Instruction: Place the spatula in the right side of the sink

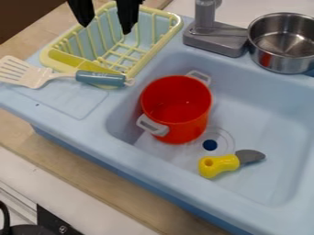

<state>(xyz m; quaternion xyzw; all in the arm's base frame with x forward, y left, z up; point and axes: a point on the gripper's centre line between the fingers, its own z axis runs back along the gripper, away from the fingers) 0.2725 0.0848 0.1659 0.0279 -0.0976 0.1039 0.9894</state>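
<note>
At the top left, my gripper [105, 18] hangs over the yellow dish rack, its two black fingers spread apart with nothing between them. The spatula [101, 78] lies across the sink's left ledge in front of the rack, its cream slotted head to the left and its blue-grey handle to the right. It is below the gripper in the view and apart from it. The light blue sink [257, 110] has its basin to the right of the spatula.
A red pot [178, 103] stands in the basin's left part, with a yellow-handled toy knife [219, 165] near the drain. A metal pot [283, 43] sits by the grey faucet [215, 34] at the back; the rack [144, 57] borders the ledge.
</note>
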